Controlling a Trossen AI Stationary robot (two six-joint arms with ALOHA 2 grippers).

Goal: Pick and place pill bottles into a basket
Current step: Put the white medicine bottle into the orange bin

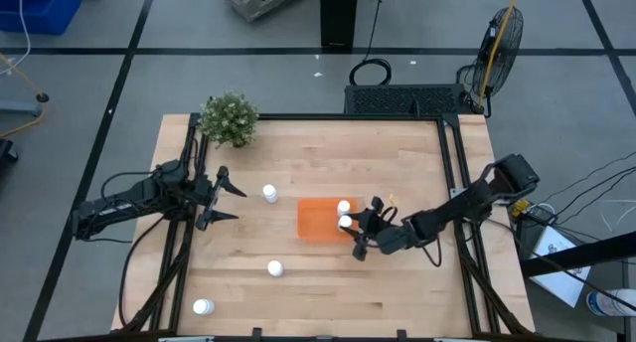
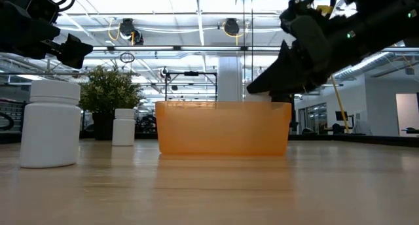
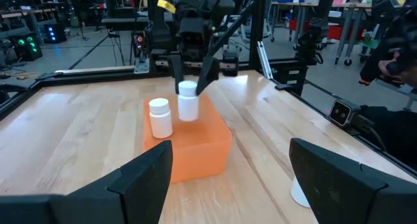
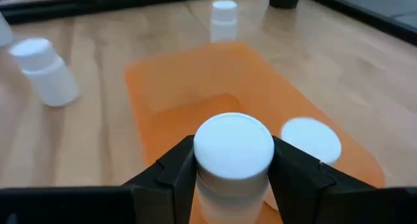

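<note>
While right jaws (image 4: 233,168) clamp white-capped pill bottle (image 4: 233,149) over orange basket (image 4: 195,94), left jaws (image 1: 227,196) gape.

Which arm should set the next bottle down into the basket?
Right. The right hand already grips a pill bottle over the orange basket, where another bottle already stands. The left hand is open and empty, off to the basket's left.

Five small white capped plastic pill bottles stand upright: one (image 1: 344,207) inside the shallow bright orange rectangular basket (image 1: 316,220), one (image 1: 345,222) clamped over its edge, and three (image 1: 269,193) (image 1: 275,268) (image 1: 203,307) apart on the wood.
</note>
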